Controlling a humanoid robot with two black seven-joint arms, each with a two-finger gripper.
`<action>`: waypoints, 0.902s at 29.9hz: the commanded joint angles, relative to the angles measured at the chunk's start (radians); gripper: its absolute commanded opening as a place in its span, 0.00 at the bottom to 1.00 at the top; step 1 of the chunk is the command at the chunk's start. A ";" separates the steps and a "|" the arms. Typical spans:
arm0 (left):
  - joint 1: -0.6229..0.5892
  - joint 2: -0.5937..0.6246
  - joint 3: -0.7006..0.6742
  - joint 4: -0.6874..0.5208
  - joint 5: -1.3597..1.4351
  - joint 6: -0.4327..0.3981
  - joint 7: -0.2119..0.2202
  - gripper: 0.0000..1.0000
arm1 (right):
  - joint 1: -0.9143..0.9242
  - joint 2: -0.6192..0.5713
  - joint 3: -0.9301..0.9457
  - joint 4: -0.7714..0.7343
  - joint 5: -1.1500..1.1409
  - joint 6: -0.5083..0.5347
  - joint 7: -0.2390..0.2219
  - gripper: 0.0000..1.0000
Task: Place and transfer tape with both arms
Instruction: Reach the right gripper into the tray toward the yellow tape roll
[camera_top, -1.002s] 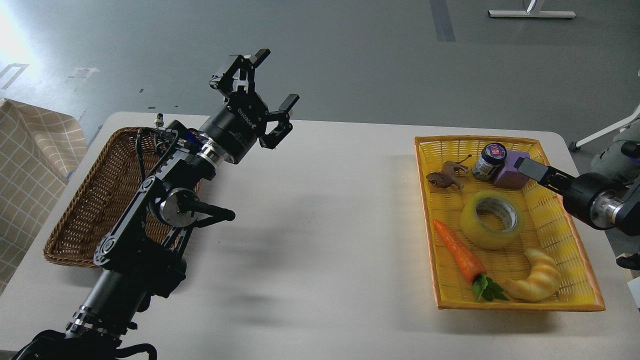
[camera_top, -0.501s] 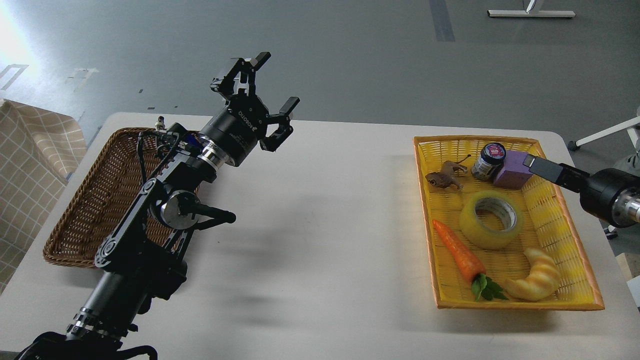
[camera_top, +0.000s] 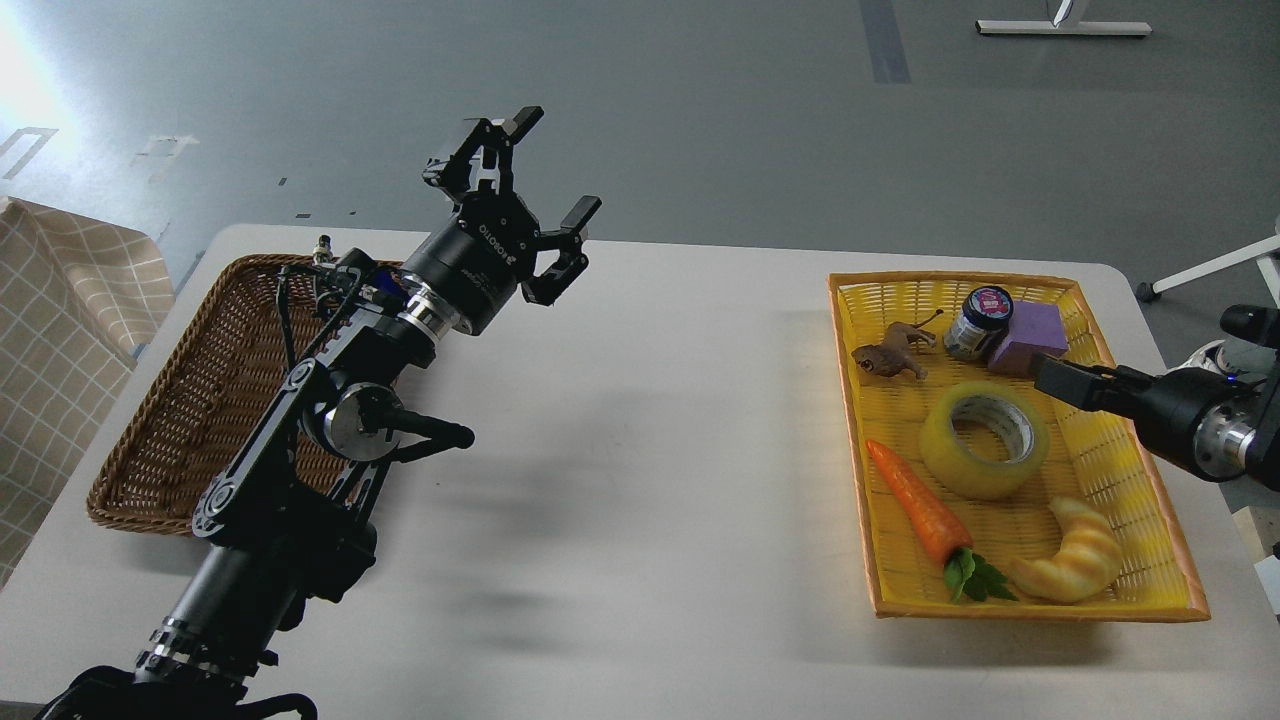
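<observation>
The tape (camera_top: 952, 458), a yellow translucent roll with a white printed core, lies flat in the middle of the yellow basket (camera_top: 1040, 610) on the right. My right gripper (camera_top: 1056, 380) reaches in from the right edge, hovering over the basket just right of and above the tape, in front of the purple block. It is seen dark and from the side, so I cannot tell its fingers apart. My left gripper (camera_top: 555, 165) is open and empty, raised high above the table's back left, next to the brown wicker basket (camera_top: 200, 390).
The yellow basket also holds a dark jar with a pink-red lid (camera_top: 978, 322), a purple block (camera_top: 1030, 335), a brown toy animal (camera_top: 888, 355), a carrot (camera_top: 915, 505) and a croissant (camera_top: 1075, 555). The white table (camera_top: 640, 450) lies between the baskets.
My right gripper drew back to the right, then came forward and lower, ending closer to the tape. My left arm has barely moved.
</observation>
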 joint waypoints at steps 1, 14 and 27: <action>0.002 0.001 0.000 0.000 -0.001 0.000 0.000 0.98 | 0.003 0.015 -0.020 -0.033 -0.009 0.000 0.000 0.97; 0.016 0.001 -0.002 0.000 -0.001 0.000 -0.001 0.98 | 0.085 0.078 -0.092 -0.115 -0.007 0.000 0.002 0.96; 0.025 0.003 -0.006 0.000 -0.001 0.000 -0.001 0.98 | 0.095 0.093 -0.135 -0.121 -0.049 0.000 0.002 0.92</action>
